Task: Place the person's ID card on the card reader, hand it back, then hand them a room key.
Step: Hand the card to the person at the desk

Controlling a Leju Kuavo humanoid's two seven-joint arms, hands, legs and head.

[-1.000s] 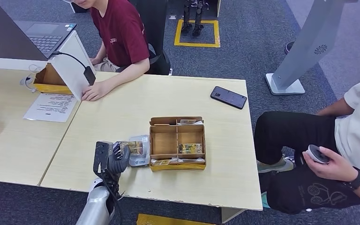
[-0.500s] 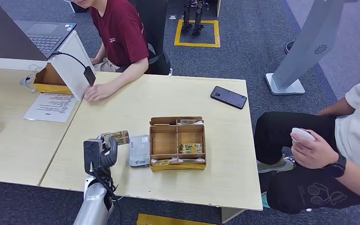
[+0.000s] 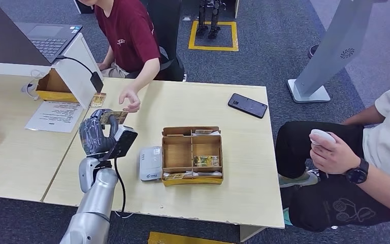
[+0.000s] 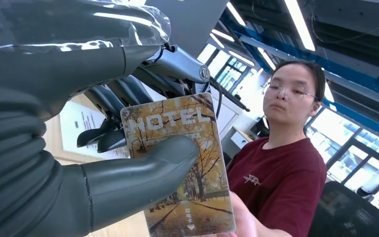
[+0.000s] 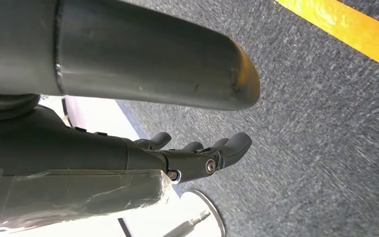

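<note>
My left hand [image 3: 99, 133] is raised over the table's left part and pinches a card [image 3: 112, 117] between thumb and fingers. In the left wrist view the card [image 4: 180, 163] reads HOTEL over autumn trees, with my thumb [image 4: 143, 173] across its face. The person in the red shirt [image 3: 129, 33] reaches an open hand [image 3: 130, 101] toward the card, a short gap away. The white card reader [image 3: 151, 163] lies bare beside a cardboard box [image 3: 192, 155] holding similar cards. My right hand [image 5: 197, 155] hangs above the carpet, fingers loosely extended, holding nothing.
Another card [image 3: 99, 99] lies on the table near the person. A black phone [image 3: 247, 105] sits at the far right of the table. A paper sheet [image 3: 56, 116], a laptop [image 3: 48, 38] and a tilted white stand [image 3: 76, 76] are at left. A seated person [image 3: 365, 162] holds a white device on the right.
My left hand lifted the card off the reader and carried it up and left toward the person. The person's hand rose from the table toward it, uncovering another card.
</note>
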